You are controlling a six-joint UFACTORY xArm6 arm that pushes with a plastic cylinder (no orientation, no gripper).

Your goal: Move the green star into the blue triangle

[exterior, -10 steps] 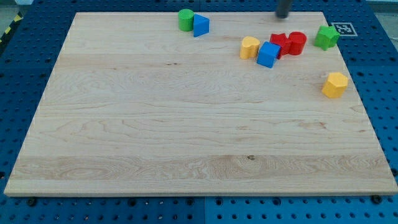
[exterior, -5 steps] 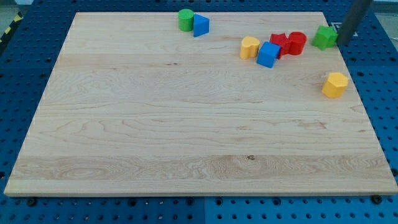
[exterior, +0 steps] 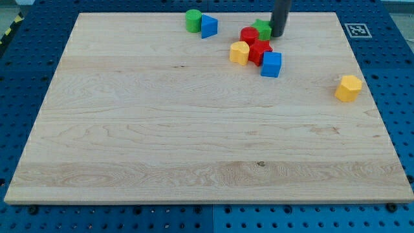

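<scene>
Tip: my tip (exterior: 279,35), a bare rod with nothing to grip, touches the green star's right side.
Green star: green star (exterior: 262,28) near the board's top edge, against the red cylinder (exterior: 250,35).
Blue triangle: blue triangle (exterior: 209,26), further left along the top edge, beside the green cylinder (exterior: 193,20).

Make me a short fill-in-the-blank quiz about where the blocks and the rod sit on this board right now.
1. My tip sits just to the view's right of the ____ star.
2. The blue triangle touches the green ____.
3. The block alone near the view's right edge is ____.
4. The blue cube lies toward the view's ____ from the red star.

Missing words: green; cylinder; yellow; bottom
</scene>
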